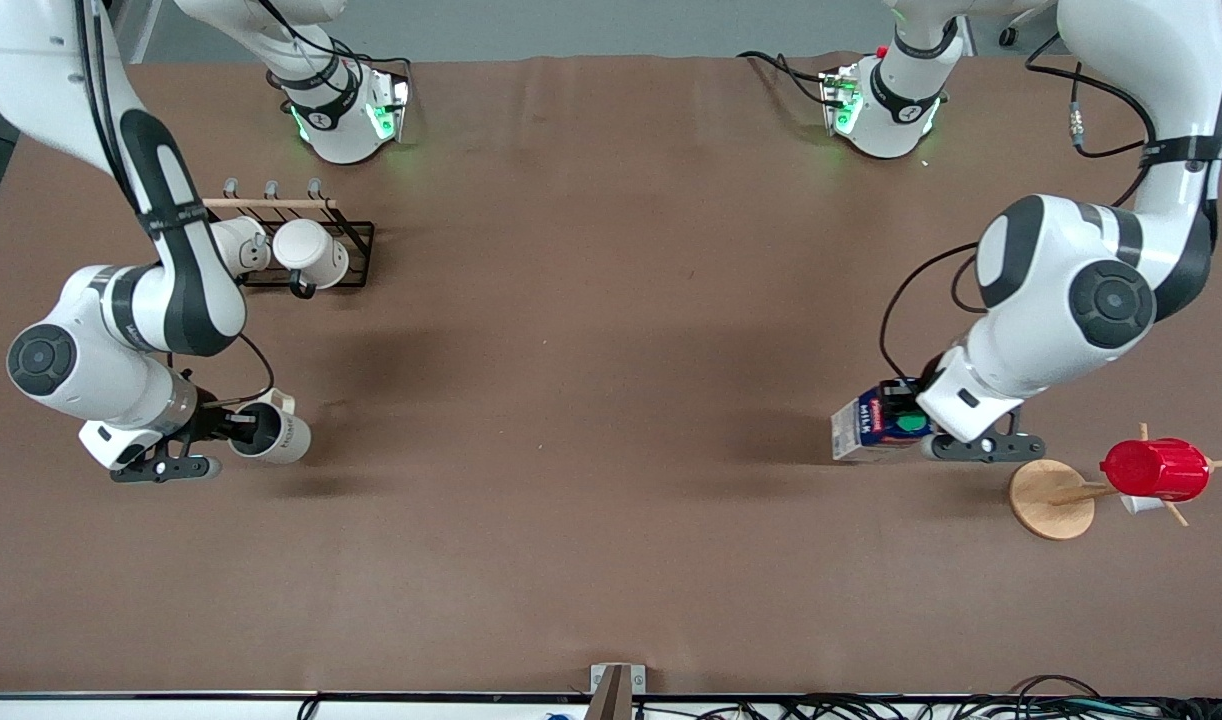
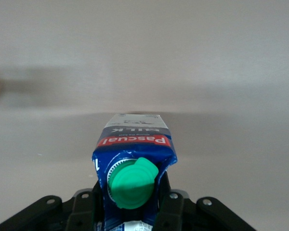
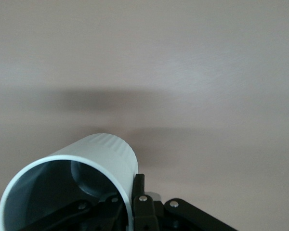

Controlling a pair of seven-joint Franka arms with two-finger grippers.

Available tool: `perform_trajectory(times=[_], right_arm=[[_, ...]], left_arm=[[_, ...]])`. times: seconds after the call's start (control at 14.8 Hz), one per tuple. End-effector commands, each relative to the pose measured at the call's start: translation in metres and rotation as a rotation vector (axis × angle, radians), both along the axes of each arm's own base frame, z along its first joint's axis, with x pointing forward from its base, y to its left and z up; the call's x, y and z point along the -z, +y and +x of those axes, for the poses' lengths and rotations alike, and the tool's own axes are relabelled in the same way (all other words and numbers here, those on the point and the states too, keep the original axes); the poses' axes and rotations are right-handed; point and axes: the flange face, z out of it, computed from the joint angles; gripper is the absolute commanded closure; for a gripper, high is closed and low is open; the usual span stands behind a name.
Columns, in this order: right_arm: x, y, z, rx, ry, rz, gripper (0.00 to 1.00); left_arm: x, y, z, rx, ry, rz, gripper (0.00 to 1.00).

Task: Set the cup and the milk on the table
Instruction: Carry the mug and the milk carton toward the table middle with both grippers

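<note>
The cup [image 1: 276, 432], a cream-beige mug with dark lettering, lies tipped on its side in my right gripper [image 1: 236, 425] over the table [image 1: 591, 330] at the right arm's end. In the right wrist view the gripper [image 3: 127, 202] is shut on the cup's [image 3: 94, 156] rim, one finger inside and one finger [image 3: 139, 190] outside. The milk [image 1: 868, 428] is held tipped over in my left gripper [image 1: 906, 420] well above the table at the left arm's end. In the left wrist view the gripper [image 2: 132, 209] is shut on the carton [image 2: 135, 144] beside its green cap [image 2: 132, 185].
A black wire rack [image 1: 356, 245] with a wooden hook bar holds two whiter mugs [image 1: 311, 252], farther from the front camera than the cup. A wooden stand with a round base [image 1: 1051, 500] carries a red ribbed cup [image 1: 1156, 468] close beside the left gripper.
</note>
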Motion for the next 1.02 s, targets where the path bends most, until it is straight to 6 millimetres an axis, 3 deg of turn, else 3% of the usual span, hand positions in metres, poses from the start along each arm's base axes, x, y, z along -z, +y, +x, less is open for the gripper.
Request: perform_trajectory(times=[0.0,0.27,0.54,0.68,0.95], right_arm=[[-0.033,0.079,0.0,0.067,0.021,0.015,1.0],[-0.049,0.183,-0.007,0.133,-0.005,0.066,1.0],[-0.028,0.27,-0.018,0.164,-0.001,0.035,1.0],[-0.012,0.305,-0.028,0.171,0.005,0.022,1.0],[0.011,0.345,-0.037,0.192,-0.04,0.056,0.99]], left_arm=[[-0.012,-0.033,-0.003,-0.022,-0.005,-0.005,0.57],[-0.015,-0.073,-0.012,-0.088,-0.002,-0.011,0.57],[-0.017,-0.107,-0.022,-0.137,0.001,-0.017,0.57],[-0.014,-0.126,-0.024,-0.164,0.006,-0.024,0.57],[0.003,-0.174,-0.03,-0.238,0.031,-0.027,0.57]])
